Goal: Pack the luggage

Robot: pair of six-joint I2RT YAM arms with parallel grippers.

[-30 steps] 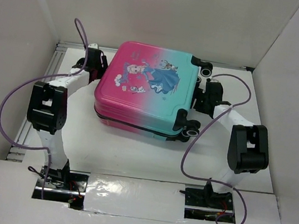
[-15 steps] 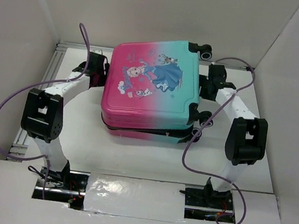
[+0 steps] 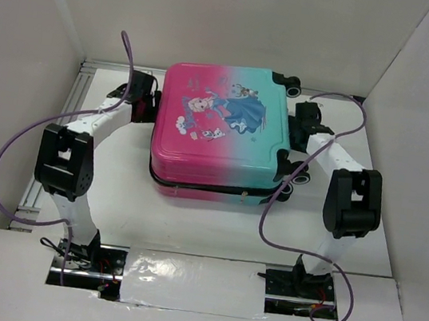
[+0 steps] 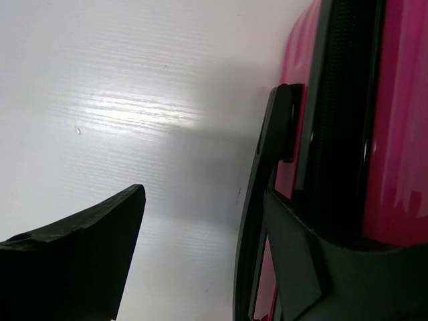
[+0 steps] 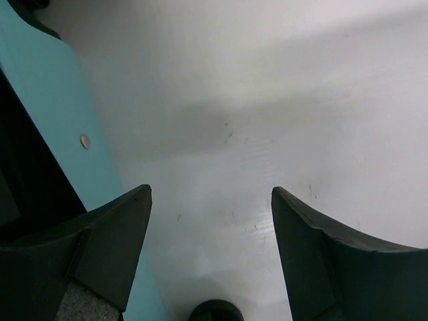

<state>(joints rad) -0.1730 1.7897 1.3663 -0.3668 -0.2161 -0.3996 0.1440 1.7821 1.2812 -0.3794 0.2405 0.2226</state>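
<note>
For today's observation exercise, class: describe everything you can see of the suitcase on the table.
The luggage is a small, glossy hard-shell suitcase. It fades from pink on the left to teal on the right, with a cartoon princess print on top. It is shut and lies flat on the white table. A black seam runs round its side, and it has black wheels at its right end. The open left gripper and right gripper flank it; whether they touch it is unclear.

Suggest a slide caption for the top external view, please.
Closed luggage sits between the left gripper and right gripper.
</note>
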